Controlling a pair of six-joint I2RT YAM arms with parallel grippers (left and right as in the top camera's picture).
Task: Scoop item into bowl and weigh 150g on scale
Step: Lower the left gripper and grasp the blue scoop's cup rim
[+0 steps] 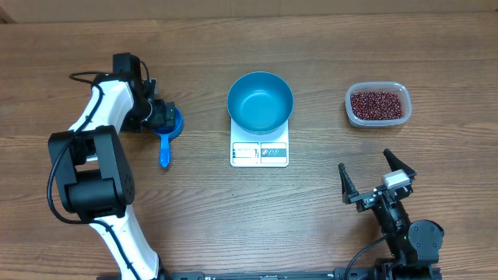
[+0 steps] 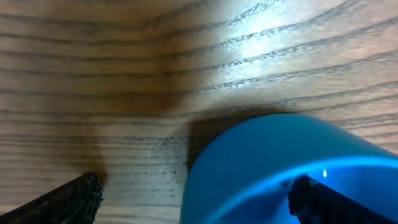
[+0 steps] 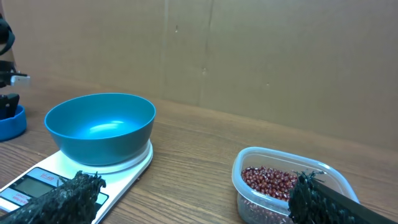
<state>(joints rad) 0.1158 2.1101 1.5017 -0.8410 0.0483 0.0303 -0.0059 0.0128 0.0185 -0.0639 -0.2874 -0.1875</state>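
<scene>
The teal-blue bowl (image 1: 260, 101) stands empty on the white scale (image 1: 259, 153) at the table's middle. The item, a heap of dark red beans (image 1: 378, 104), fills a clear tub (image 1: 350, 113) at the right. A small blue scoop (image 1: 168, 134) lies left of the scale. My left gripper (image 1: 166, 118) is open over the scoop's cup (image 2: 280, 162), one finger (image 2: 323, 202) inside it and the other (image 2: 68, 199) on the wood outside. My right gripper (image 1: 364, 160) stands open near the front right, holding nothing. From the right wrist view I see the bowl (image 3: 99, 127), scale (image 3: 43, 183) and beans (image 3: 267, 180) ahead.
The scoop's handle (image 1: 164, 155) points toward the table's front. A brown cardboard wall (image 3: 249, 56) backs the table. Bare wood lies between the scale and the tub (image 3: 286, 180).
</scene>
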